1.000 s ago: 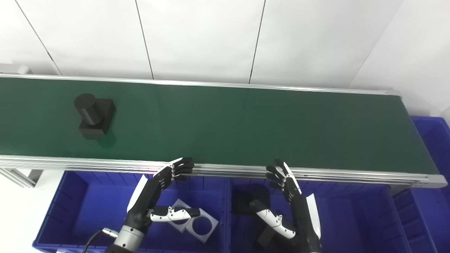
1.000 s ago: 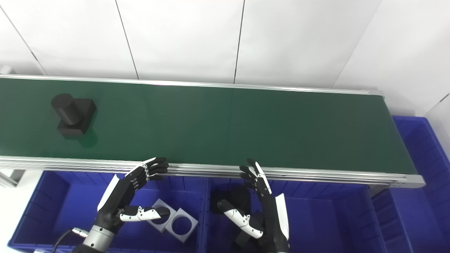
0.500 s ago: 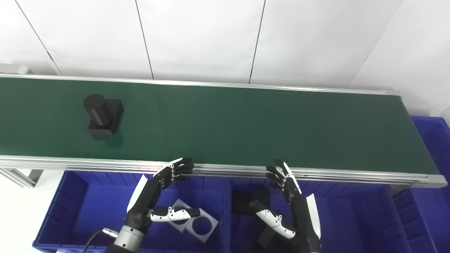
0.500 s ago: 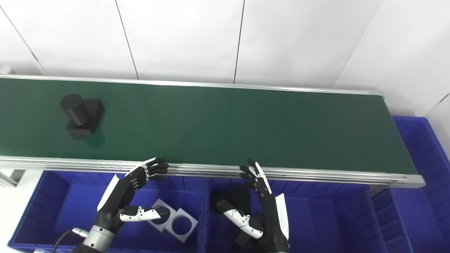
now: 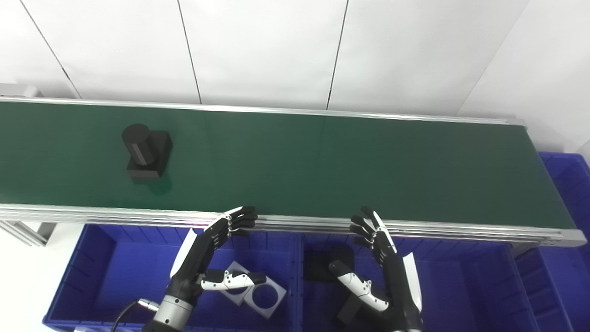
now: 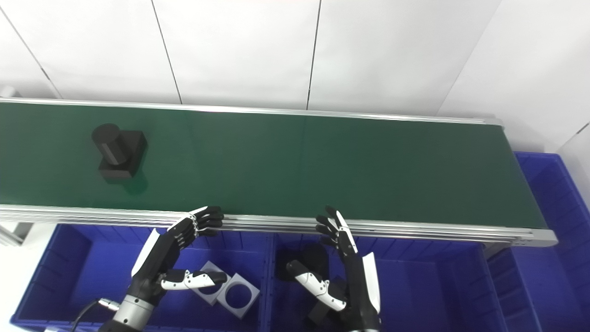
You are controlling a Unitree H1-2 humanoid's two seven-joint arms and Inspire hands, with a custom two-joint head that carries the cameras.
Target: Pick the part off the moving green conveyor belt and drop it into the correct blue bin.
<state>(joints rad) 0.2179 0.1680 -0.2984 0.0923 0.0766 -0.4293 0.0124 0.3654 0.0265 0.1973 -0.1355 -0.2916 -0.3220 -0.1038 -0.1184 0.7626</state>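
A dark green conveyor belt [image 5: 322, 161] with silver aluminium side rails is running across the scene from left to right, in front of a white panelled wall [image 5: 262, 50]. The black part [image 5: 147, 151] — a short upright cylinder standing on a square block base — is sitting on the belt's left portion, well apart from both hands and about midway between the far rail and the near one.

Below the near rail, blue plastic bins are standing side by side. The left blue bin [image 5: 106, 272] is holding two grey square plates with round holes [image 5: 253, 293], lying flat and touching each other. The middle blue bin [image 5: 461, 281] is holding black parts [image 5: 322, 265], partly hidden behind the right hand. A third blue bin [image 5: 569, 184] is sitting at the belt's right end.

The left hand [image 5: 207, 251], black with white panels, is hanging over the left bin with its fingers spread and holding nothing — its fingertips [image 5: 244, 216] are reaching up at the near rail, and its thumb is pointing right above the grey plates. The right hand [image 5: 378, 267] is poised over the middle bin, likewise spread and empty, its fingertips [image 5: 364, 216] just at the near rail and its thumb pointing left.
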